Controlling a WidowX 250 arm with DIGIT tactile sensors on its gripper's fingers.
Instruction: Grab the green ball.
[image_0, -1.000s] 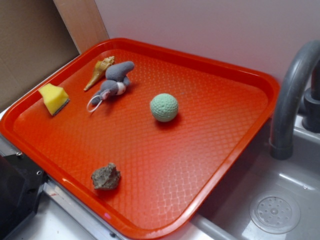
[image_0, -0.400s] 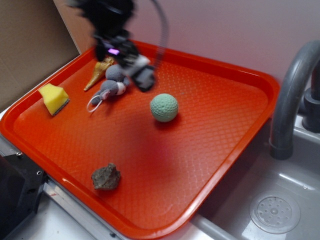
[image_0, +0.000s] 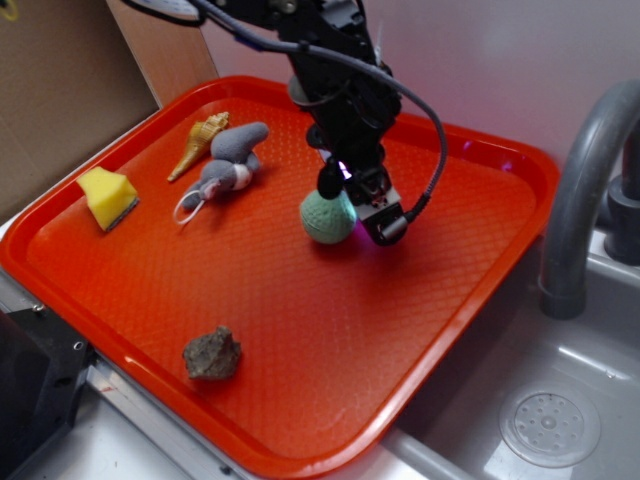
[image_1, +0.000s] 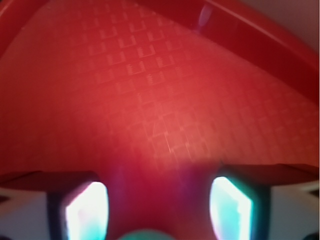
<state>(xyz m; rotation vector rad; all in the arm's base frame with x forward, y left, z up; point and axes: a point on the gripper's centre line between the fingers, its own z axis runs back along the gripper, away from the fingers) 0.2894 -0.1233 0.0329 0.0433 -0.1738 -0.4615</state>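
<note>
The pale green dimpled ball lies near the middle of the red tray. My gripper hangs just above it and slightly to its right, jaws wide apart, with one finger over the ball's top and the other to its right. In the wrist view only the ball's top shows at the bottom edge, between and behind the two bright fingertips. The gripper holds nothing.
On the tray's left lie a yellow sponge wedge, a tan seashell and a grey plush toy. A grey-brown rock sits near the front rim. A grey faucet and sink stand to the right.
The arm has swung in from the upper left, past the plush toy, and come down over the ball. The ball and the other objects have not moved.
</note>
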